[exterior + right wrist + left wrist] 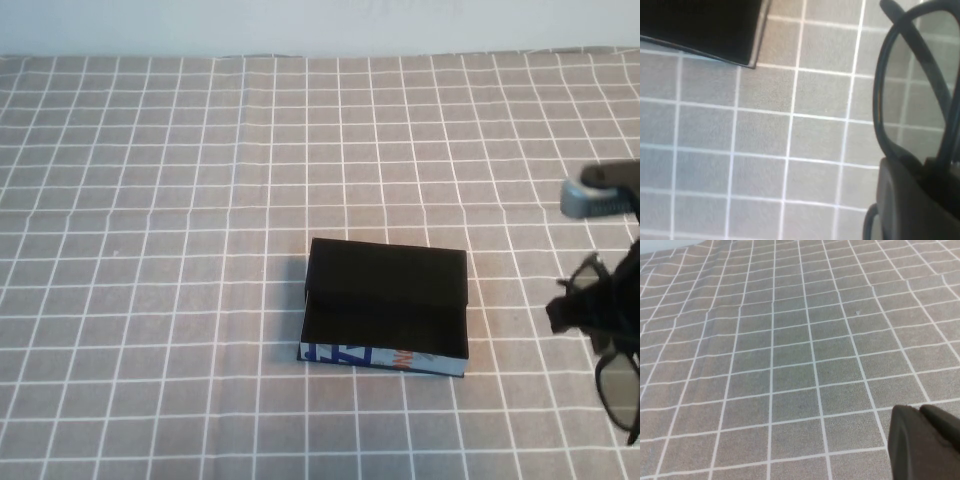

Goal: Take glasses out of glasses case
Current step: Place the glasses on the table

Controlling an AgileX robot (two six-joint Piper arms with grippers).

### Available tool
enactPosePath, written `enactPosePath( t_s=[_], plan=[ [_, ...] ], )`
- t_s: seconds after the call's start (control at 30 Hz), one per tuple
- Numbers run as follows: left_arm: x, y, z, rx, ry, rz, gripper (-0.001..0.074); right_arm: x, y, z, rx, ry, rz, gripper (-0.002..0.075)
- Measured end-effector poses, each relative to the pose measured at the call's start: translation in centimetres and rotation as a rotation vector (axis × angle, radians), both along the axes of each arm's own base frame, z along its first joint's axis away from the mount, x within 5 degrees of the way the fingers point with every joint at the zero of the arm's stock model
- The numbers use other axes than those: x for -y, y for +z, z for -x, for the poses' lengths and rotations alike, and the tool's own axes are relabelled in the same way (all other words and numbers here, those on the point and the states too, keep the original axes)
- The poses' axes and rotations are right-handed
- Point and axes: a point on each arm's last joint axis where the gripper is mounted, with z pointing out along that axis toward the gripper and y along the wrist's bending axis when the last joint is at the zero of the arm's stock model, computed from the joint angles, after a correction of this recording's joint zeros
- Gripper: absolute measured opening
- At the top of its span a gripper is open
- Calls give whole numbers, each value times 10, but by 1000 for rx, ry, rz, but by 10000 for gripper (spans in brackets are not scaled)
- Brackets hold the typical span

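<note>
The glasses case is a black box lying open in the middle of the table, flap lid back, its light blue printed front side facing me; its inside looks black. A corner of it shows in the right wrist view. My right gripper is at the right edge of the table, shut on the black glasses, which hang from it above the cloth, right of the case. The frame and a lens show in the right wrist view. My left gripper is shut and empty over bare cloth, out of the high view.
A grey cloth with a white grid covers the whole table, with a pale wall behind its far edge. A grey-blue part of the right arm stands above the gripper.
</note>
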Motion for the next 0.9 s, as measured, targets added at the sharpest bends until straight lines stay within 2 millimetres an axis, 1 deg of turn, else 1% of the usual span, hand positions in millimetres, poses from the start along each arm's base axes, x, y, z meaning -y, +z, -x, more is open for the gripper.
enactPosePath(
  t_s=[0.1, 0.2, 0.37, 0.5, 0.57, 0.63, 0.73, 0.8, 0.9],
  plan=[
    [0, 0, 0, 0, 0, 0, -4, 7, -25, -4, -6, -56, -56, 52],
    [0, 0, 0, 0, 0, 0, -5, 12, -48, -12, 2, -93, -78, 52],
    [0, 0, 0, 0, 0, 0, -4, 8, -77, -33, 5, -99, -76, 56],
    [0, 0, 0, 0, 0, 0, -4, 3, -101, -46, -16, -96, -70, 99],
    [0, 0, 0, 0, 0, 0, -4, 1, -112, -50, -39, -85, -67, 149],
    [0, 0, 0, 0, 0, 0, -4, -1, -116, -52, -47, -79, -68, 207],
    [0, 0, 0, 0, 0, 0, -4, -1, -115, -52, -34, -71, -73, 281],
    [0, 0, 0, 0, 0, 0, -4, 0, -107, -51, -7, -68, -84, 303],
    [0, 0, 0, 0, 0, 0, -4, 2, -82, -45, 83, -63, -120, 314]
  ],
)
